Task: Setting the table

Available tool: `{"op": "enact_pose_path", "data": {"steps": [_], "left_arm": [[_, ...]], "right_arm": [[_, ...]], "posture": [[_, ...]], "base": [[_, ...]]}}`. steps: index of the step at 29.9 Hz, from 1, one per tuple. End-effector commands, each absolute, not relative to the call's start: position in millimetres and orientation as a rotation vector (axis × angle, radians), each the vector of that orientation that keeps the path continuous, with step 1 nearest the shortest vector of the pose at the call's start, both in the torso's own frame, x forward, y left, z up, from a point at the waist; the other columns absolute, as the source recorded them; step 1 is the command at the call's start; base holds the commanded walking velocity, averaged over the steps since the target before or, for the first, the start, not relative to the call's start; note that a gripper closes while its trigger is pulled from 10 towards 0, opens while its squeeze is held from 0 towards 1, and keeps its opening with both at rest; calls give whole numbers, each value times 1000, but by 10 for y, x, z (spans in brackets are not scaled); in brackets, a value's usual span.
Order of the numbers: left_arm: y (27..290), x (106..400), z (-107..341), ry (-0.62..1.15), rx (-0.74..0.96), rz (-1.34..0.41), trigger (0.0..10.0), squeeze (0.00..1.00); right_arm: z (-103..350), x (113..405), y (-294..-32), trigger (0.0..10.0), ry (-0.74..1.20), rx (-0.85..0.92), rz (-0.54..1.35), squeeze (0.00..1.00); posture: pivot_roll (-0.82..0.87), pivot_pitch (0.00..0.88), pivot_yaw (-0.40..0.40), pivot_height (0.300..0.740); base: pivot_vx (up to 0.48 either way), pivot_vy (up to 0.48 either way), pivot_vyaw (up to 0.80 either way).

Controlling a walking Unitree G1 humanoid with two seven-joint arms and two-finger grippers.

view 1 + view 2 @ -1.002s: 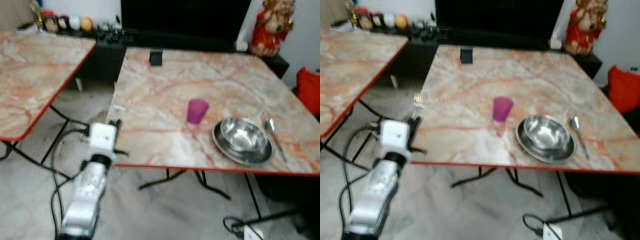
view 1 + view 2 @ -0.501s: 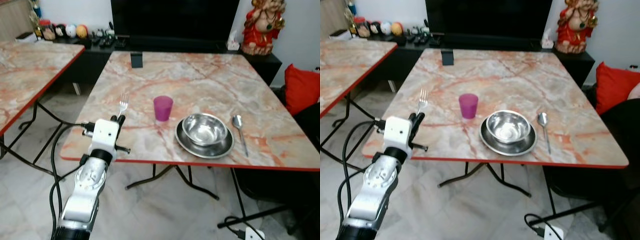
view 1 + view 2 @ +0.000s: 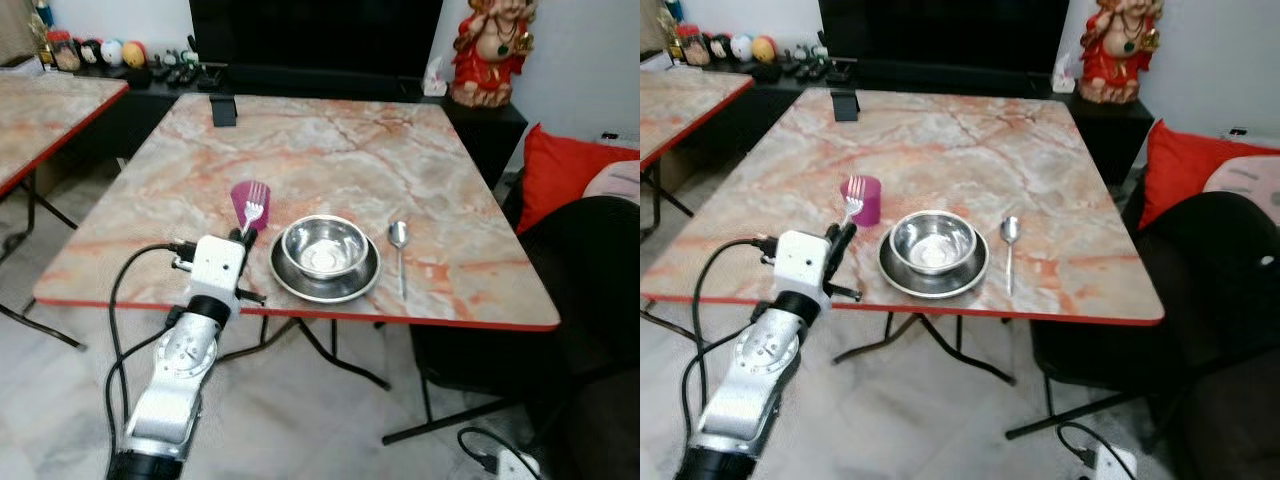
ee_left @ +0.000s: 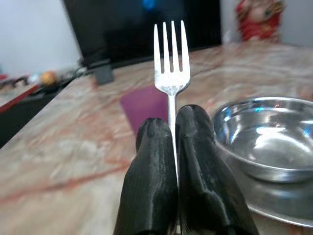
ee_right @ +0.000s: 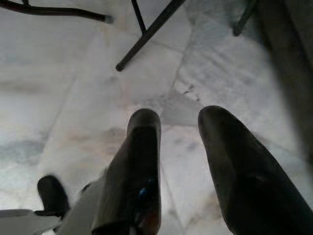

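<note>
A marble-patterned table (image 3: 330,150) with a red edge stands before a dark TV unit. A fork (image 4: 170,63) is clamped about level, tines forward, between the closed fingers of the left gripper (image 4: 174,128), held at the table's near edge. From it, the steel bowl on its plate (image 3: 324,255) lies at about two o'clock, the purple cup (image 3: 862,199) at twelve, the spoon (image 3: 399,250) beyond the plate. The bare spot left of the plate is judged nearest this arm. The right gripper (image 5: 178,129) hangs over the floor, fingers apart.

Bare tabletop (image 3: 330,150) lies beyond the cup (image 3: 243,200) and bowl (image 3: 323,247), which flank the left claw (image 4: 175,128).
</note>
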State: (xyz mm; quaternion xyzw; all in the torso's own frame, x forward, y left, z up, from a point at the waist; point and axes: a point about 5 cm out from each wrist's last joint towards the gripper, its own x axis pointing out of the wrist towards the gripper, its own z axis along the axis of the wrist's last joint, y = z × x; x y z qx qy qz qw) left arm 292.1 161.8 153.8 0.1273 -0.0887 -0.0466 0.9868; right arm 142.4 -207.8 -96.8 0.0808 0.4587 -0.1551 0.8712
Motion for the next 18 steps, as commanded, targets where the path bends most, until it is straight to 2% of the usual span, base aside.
{"op": "enact_pose_path", "data": {"steps": [1, 18], "left_arm": [[1517, 2931, 1565, -190, 236, -123, 10000, 0], [1501, 2926, 1558, -187, 231, -121, 10000, 0]], "right_arm": [[-959, 1393, -2183, 10000, 959, 155, -352, 0], [-956, 1398, -2190, 10000, 959, 152, -349, 0]], "posture": [[104, 0, -55, 740], [96, 0, -61, 740]], "base": [[0, -394, 0], [0, -395, 0]]}}
